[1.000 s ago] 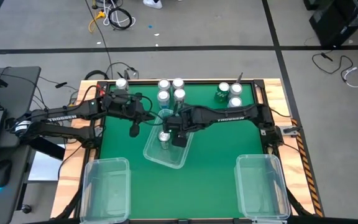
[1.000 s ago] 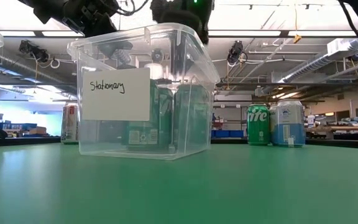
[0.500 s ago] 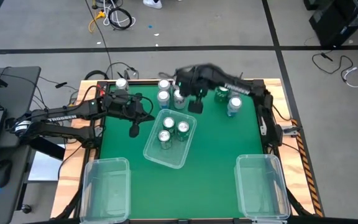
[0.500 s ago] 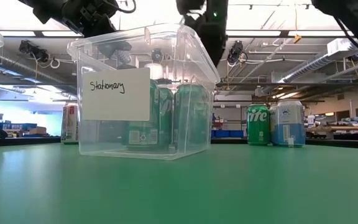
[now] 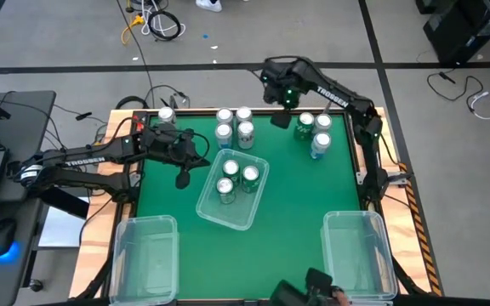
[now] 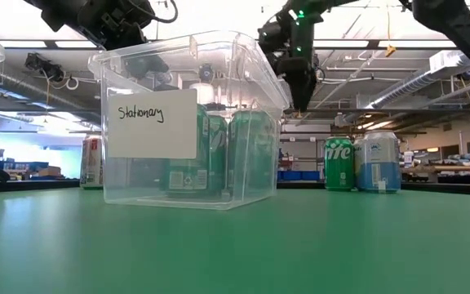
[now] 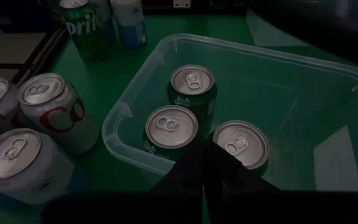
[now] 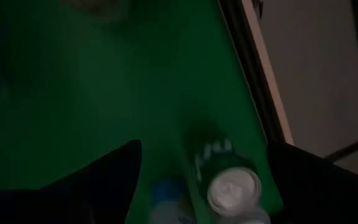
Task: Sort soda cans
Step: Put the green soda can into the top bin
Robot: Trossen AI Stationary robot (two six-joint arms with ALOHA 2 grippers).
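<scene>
**Three cans binned, right gripper empty above the far-right cluster**

My right gripper (image 5: 281, 121) hangs above the table's far edge, just beside the green can (image 5: 304, 127). Its fingers (image 8: 104, 180) stand spread wide with nothing between them. In its wrist view that green can (image 8: 225, 180) shows top-up; a paler can beside it is cut off by the frame edge and I cannot tell its colour there.

My left gripper (image 5: 183, 178) sits pressed shut, empty, near the middle bin (image 5: 204, 204). Its closed tips (image 7: 207, 165) cover part of the bin's near wall.

Inside that bin stand three green cans (image 7: 171, 134). In the low view a paper label (image 6: 152, 122) hides part of one of them.

Four silver-topped cans (image 5: 235, 124) stand at the far edge, one more (image 5: 166, 116) at the far-left corner, partly behind my left arm. Two paler cans (image 5: 321, 133) stand touching the green one.

Dark shapes at the high view's bottom edge are cut off, so I cannot identify them.
</scene>
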